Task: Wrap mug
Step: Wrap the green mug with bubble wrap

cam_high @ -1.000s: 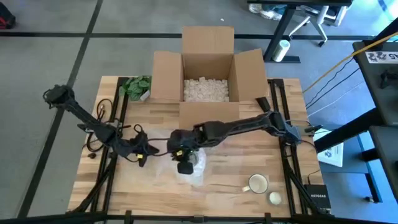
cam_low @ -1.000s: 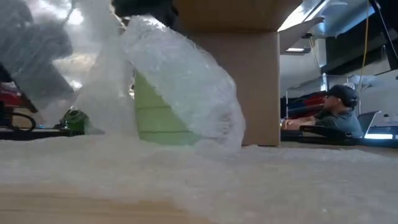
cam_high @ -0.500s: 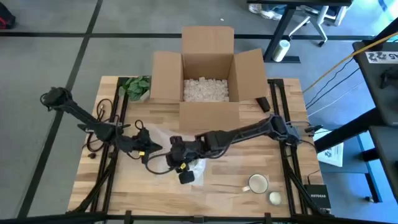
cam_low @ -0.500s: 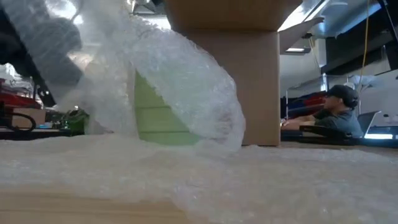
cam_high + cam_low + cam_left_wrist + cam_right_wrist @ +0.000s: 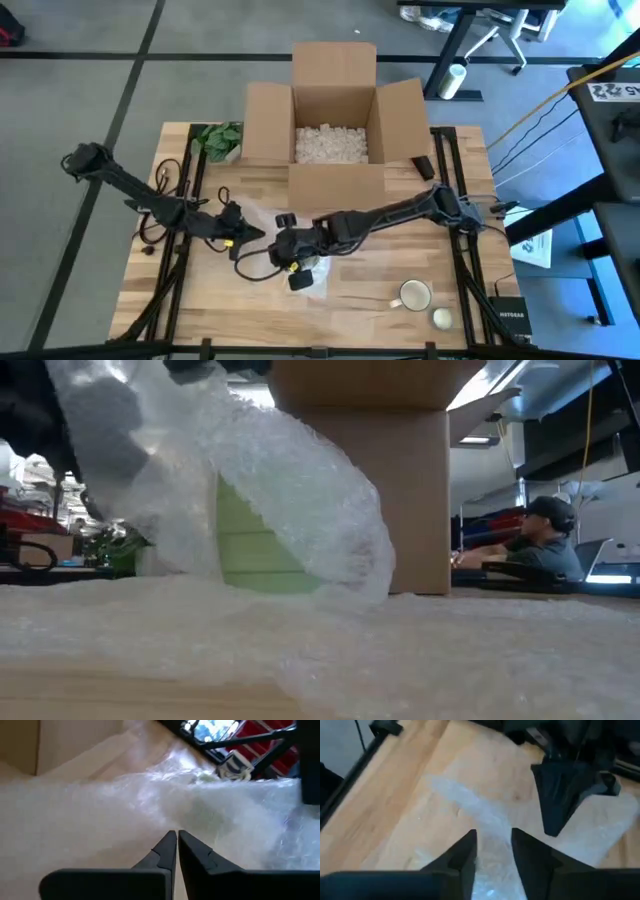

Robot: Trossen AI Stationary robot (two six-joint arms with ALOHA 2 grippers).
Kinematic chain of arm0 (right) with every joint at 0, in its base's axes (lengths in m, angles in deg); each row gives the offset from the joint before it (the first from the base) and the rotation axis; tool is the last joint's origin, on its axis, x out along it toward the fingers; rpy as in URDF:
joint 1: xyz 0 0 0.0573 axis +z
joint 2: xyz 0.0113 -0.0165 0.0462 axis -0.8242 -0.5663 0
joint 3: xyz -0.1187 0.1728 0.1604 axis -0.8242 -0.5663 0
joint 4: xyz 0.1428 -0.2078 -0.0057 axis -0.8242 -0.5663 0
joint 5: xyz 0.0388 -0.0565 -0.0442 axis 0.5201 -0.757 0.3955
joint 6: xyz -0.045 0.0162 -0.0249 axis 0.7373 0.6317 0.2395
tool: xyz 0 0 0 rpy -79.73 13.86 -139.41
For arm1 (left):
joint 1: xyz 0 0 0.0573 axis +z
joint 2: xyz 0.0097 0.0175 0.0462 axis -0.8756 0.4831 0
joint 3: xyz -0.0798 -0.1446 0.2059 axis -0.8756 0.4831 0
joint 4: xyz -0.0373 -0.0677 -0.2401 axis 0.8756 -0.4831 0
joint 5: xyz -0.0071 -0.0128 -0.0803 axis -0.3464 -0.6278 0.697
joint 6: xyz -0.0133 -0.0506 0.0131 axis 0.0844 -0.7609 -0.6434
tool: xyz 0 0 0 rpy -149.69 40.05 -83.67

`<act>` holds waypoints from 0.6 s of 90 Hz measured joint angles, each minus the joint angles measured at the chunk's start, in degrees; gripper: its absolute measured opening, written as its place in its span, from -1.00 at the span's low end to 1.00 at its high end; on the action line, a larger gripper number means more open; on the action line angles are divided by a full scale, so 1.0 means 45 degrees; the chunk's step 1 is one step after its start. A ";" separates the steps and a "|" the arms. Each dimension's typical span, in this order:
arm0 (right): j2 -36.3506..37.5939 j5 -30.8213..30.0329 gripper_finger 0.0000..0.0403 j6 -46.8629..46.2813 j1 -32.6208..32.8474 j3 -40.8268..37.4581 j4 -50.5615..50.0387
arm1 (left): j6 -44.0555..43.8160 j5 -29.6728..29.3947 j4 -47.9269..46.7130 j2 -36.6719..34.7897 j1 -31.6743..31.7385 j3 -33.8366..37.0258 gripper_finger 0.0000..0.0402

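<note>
- Your right gripper (image 5: 285,252) is out over the middle of the desk (image 5: 360,295), arm stretched in from the right side, and its fingers (image 5: 462,855) are a little apart over the bubble wrap (image 5: 312,272), with a strip of the clear sheet running up between them in the right wrist view.
- Your left gripper (image 5: 250,236) sits just beside the right one, tips pointing at the wrap; in the left wrist view its fingers (image 5: 167,851) are pressed together with nothing seen between them, right at the edge of the sheet.
- The mug (image 5: 255,550), pale green, stands on the desk under the right gripper, and in the low view the bubble wrap (image 5: 300,480) is draped over its top and down one side, leaving a green face bare.
- More wrap lies flat across the desk in front of the mug, spreading toward the low camera.
- Behind both grippers is the open cardboard box (image 5: 335,110) with white packing fill inside.
- Off to the right gripper's far side, near the desk's front corner, you have a second, cream mug (image 5: 413,295) and a small round object (image 5: 441,318) next to it.
- A person (image 5: 540,525) sits in the room beyond the desk.
</note>
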 joint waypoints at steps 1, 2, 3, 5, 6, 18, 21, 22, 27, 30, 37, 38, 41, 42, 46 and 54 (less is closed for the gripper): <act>-0.0002 -0.0019 -0.76 -0.0003 0.0000 0.0000 0.0018 | 0.0013 0.0001 0.0020 0.0000 0.0000 0.0000 -1.00; 0.0000 -0.0069 -0.79 -0.0023 0.0000 0.0000 0.0034 | 0.0030 0.0005 0.0036 0.0000 0.0000 0.0000 -1.00; 0.0001 -0.0124 -0.83 -0.0044 0.0000 0.0000 0.0054 | 0.0036 0.0002 0.0054 0.0000 0.0000 0.0000 -1.00; -0.0002 -0.0255 -0.89 -0.0089 0.0000 0.0000 0.0107 | 0.0041 0.0000 0.0071 0.0000 0.0000 0.0000 -1.00; -0.0003 -0.0322 -0.91 -0.0108 0.0001 0.0000 0.0132 | 0.0041 0.0000 0.0070 0.0000 0.0000 0.0000 -1.00; 0.0001 -0.0709 -0.97 -0.0989 0.0000 0.0000 0.0290 | 0.0046 0.0000 0.0053 0.0000 0.0000 0.0000 -1.00; 0.0001 -0.0846 -0.98 -0.1331 0.0000 0.0005 0.0161 | 0.0090 -0.0002 0.0058 0.0000 0.0000 0.0000 -1.00; 0.0001 -0.0906 -0.99 -0.1458 0.0000 0.0005 0.0089 | 0.0127 -0.0004 0.0058 -0.0003 0.0000 0.0000 -1.00; 0.0001 -0.1205 -0.99 -0.2162 0.0000 0.0005 -0.0355 | 0.0396 -0.0005 0.0053 -0.0014 0.0000 0.0000 -1.00; 0.0001 -0.1375 -0.99 -0.2568 0.0006 0.0001 -0.0624 | 0.0584 -0.0010 0.0058 -0.0021 0.0000 0.0000 -1.00; -0.0004 -0.1582 -1.00 -0.3203 0.0083 0.0000 -0.1098 | 0.1041 -0.0153 0.0044 -0.0094 0.0000 0.0000 -1.00; -0.0001 -0.1634 -1.00 -0.3300 0.0093 0.0000 -0.1153 | 0.1100 -0.0206 0.0040 -0.0123 0.0000 0.0000 -1.00; 0.0001 -0.1811 -1.00 -0.3412 0.0104 0.0000 -0.1297 | 0.1339 -0.0419 0.0038 -0.0224 0.0000 0.0000 -1.00; 0.0001 -0.1874 -1.00 -0.3445 0.0114 0.0000 -0.1334 | 0.1401 -0.0501 0.0046 -0.0272 0.0000 0.0000 -1.00; 0.0001 -0.2125 -1.00 -0.3657 0.0178 0.0000 -0.1465 | 0.1679 -0.0828 0.0058 -0.0480 0.0000 0.0000 -1.00; 0.0001 -0.2630 -1.00 -0.4073 0.0267 0.0000 -0.1671 | 0.2113 -0.1251 0.0055 -0.0936 0.0000 0.0000 -1.00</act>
